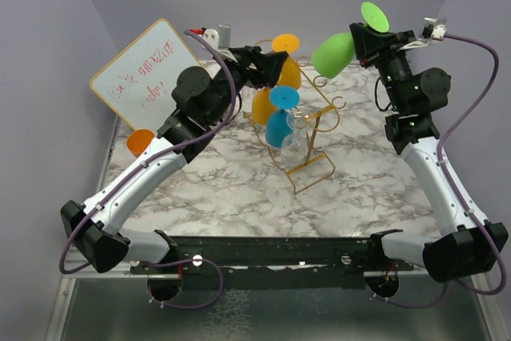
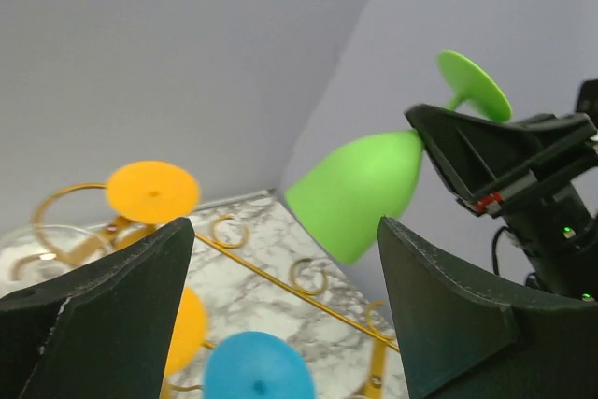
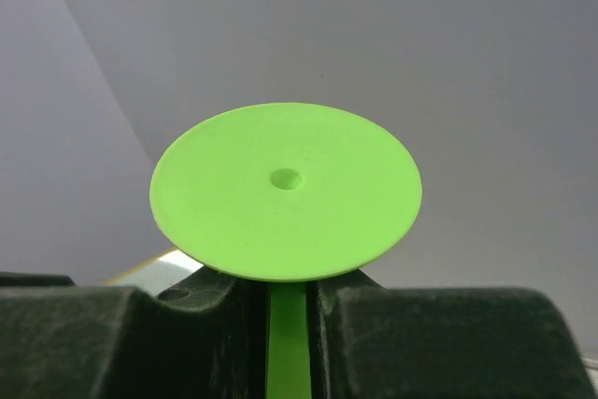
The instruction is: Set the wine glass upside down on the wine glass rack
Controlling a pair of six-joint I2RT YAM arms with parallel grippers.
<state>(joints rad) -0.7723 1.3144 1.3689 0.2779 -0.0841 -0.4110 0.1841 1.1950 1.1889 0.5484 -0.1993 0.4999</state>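
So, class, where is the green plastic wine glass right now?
Top view, upper right: the green plastic wine glass hangs in the right pincer, raised right of the gold wire rack.

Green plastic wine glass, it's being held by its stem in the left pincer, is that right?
Not quite. The green plastic wine glass is being held by its stem in the right pincer, not the left, as the right wrist view shows.

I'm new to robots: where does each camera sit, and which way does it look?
Top: above and behind, looking down on table, rack, left arm, right arm.
Left wrist: looks past the open left gripper at the green glass.
Right wrist: looks past the right gripper, shut on that glass's stem, at the wall.
All share the green glass.
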